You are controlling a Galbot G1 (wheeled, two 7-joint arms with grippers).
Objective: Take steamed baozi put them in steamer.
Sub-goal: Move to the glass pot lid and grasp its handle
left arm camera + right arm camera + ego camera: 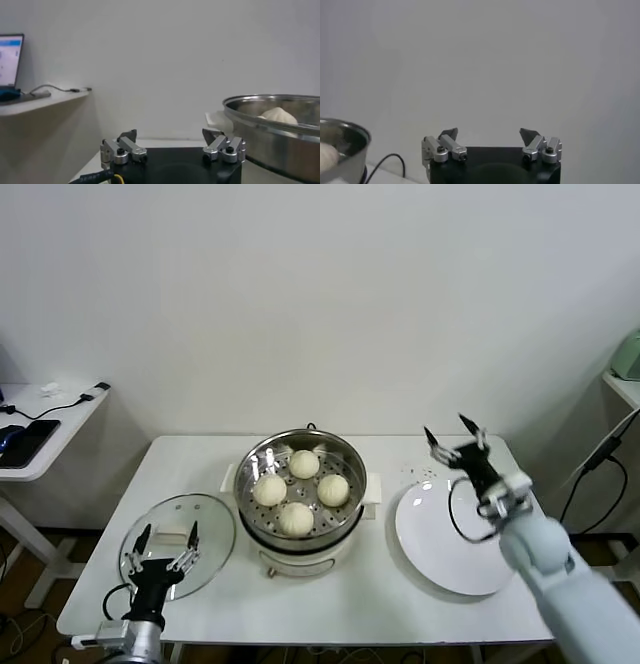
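The steel steamer (262, 459) stands at the table's middle on a white base. Several cream-white baozi lie on its perforated tray: one at the back (304, 464), one at the left (270, 490), one at the right (333, 489), one at the front (296, 519). My right gripper (452, 436) is open and empty, raised above the far edge of the white plate (450, 539), right of the steamer. My left gripper (167, 536) is open and empty, raised at the front left over the glass lid. The left wrist view shows the steamer rim (270, 117) and one baozi (278, 116).
A round glass lid (210, 524) lies flat on the table left of the steamer. The flat white plate at the right holds nothing. A side table (55, 419) with a phone and cables stands at the far left. A cable hangs at the right.
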